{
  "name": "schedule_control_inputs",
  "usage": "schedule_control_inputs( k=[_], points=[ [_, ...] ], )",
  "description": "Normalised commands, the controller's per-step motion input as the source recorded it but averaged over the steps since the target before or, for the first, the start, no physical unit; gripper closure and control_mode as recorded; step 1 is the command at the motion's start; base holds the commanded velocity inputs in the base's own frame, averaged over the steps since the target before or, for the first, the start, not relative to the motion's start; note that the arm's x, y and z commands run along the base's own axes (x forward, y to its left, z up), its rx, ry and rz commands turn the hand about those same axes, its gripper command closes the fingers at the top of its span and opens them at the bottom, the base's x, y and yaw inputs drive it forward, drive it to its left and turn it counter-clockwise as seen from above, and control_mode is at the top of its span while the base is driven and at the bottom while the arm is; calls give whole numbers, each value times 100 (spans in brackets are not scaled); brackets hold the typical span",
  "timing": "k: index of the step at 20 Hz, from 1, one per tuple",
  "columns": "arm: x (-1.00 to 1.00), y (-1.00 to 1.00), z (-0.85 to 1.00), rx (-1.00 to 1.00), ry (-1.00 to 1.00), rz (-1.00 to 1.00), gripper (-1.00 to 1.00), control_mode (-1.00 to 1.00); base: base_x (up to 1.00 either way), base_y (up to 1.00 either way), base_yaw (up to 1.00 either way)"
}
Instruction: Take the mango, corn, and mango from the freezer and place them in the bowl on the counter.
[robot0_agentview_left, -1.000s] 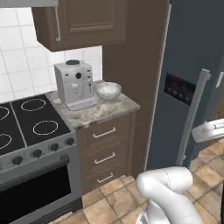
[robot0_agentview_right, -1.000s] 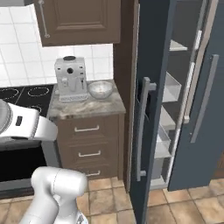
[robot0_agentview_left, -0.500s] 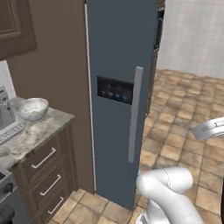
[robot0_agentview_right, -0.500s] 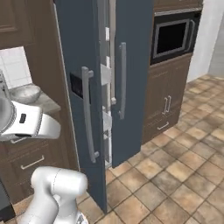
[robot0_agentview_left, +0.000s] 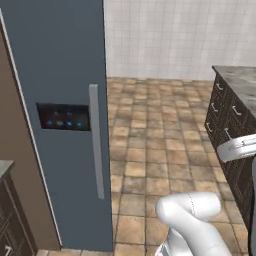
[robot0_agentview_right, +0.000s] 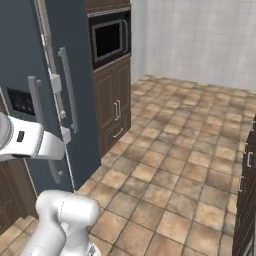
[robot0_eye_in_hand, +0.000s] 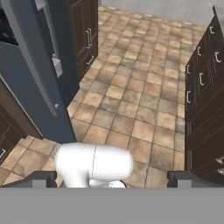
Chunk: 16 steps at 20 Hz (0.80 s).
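Freezer (robot0_agentview_left: 55, 100), tall, dark blue-grey with a grey bar handle, stands at our left, its door ajar in the right base view. Our gripper (robot0_eye_in_hand: 111, 179) spreads wide, empty. We judge all three items unfetched.

Your 2 base views look forward and down from behind, sharing the freezer (robot0_agentview_left: 60, 100) door and tiled floor (robot0_agentview_right: 185, 165); your hand view looks steeply down.

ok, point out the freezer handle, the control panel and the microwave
freezer handle (robot0_agentview_left: 96, 140), left base view, middle of the grey bar
control panel (robot0_agentview_left: 63, 117), left base view, centre of the dark panel
microwave (robot0_agentview_right: 108, 39), right base view, its door glass
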Motion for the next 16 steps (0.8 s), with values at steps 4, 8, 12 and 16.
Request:
schedule_control_inputs(
  k=[4, 8, 12, 16],
  points=[
    [0, 0, 0, 0, 0, 0, -100, 100, 47, -42, -43],
    [0, 0, 0, 0, 0, 0, -100, 100, 92, -34, -12],
    [0, 0, 0, 0, 0, 0, -100, 100, 100, -22, -1],
    [0, 0, 0, 0, 0, 0, -100, 100, 96, -13, 4]
  ],
)
